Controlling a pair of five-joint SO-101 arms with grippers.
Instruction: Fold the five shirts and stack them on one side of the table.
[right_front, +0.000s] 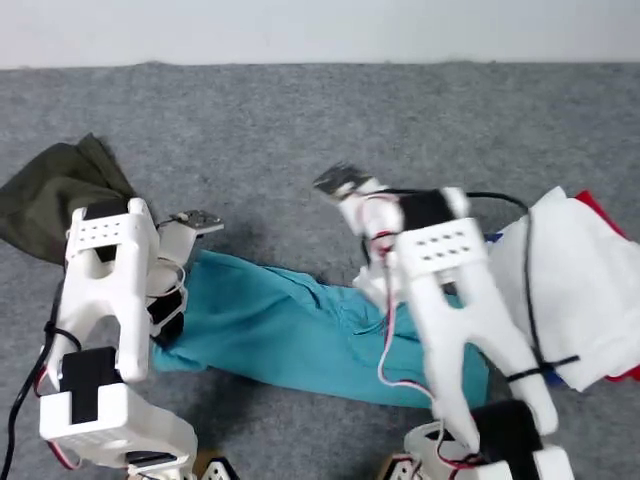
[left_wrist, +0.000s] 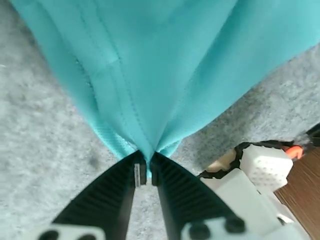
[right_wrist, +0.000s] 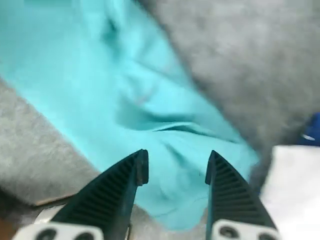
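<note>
The teal shirt (right_front: 280, 330) lies long, left to right. The left gripper (left_wrist: 146, 169) pinches its left end, jaws tight. The right gripper (right_wrist: 177, 162) hangs over its right half, jaws part open.

I see the spread shirt (right_front: 290, 335) lying across the lower middle of the frame, on the table (right_front: 300, 130). The crumpled shirt (right_front: 45, 195) lies at the left edge, the stack of shirts (right_front: 585, 285) at the right edge. The left gripper (left_wrist: 145, 172) pinches the left end of the spread shirt. The right gripper (right_wrist: 175, 170) hangs over its right part, jaws apart.
</note>
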